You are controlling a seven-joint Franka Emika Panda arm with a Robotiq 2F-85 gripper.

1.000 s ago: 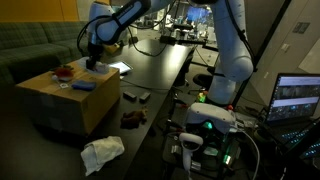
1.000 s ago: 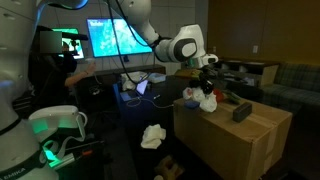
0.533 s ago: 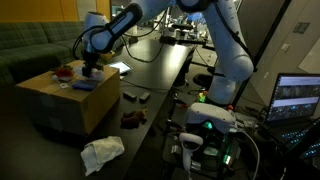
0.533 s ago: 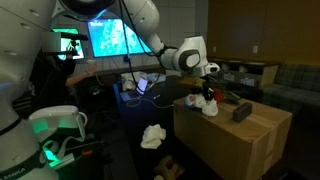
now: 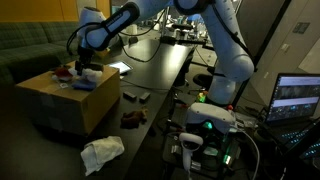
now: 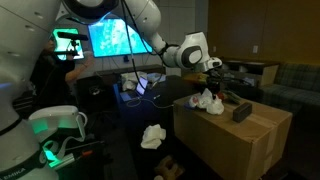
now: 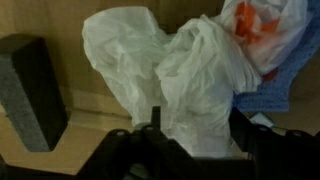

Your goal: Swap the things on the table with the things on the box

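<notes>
Because the white bag (image 7: 170, 70) lies loose on the box (image 5: 45, 105) just under my claw (image 7: 190, 145), whose jaws stand apart and empty, I judge it is parked there for the swap. The wrist view shows an orange-printed bag (image 7: 262, 25) right of the claw. Only an exterior view shows the desk (image 5: 165, 65) beyond it.

Dim indoors, lit chiefly by a large bright wall screen (image 6: 115, 38) with a smaller monitor (image 6: 68, 43) beside it. Green sofa (image 5: 30, 45) along the far side in an exterior view, cushions in shadow. Open laptop (image 5: 298, 98) glowing at the frame's edge. Dark desk top, with a crumpled white cloth (image 5: 102, 153) lying on it. Green glow from a box of electronics (image 5: 207, 125) low down nearby.
</notes>
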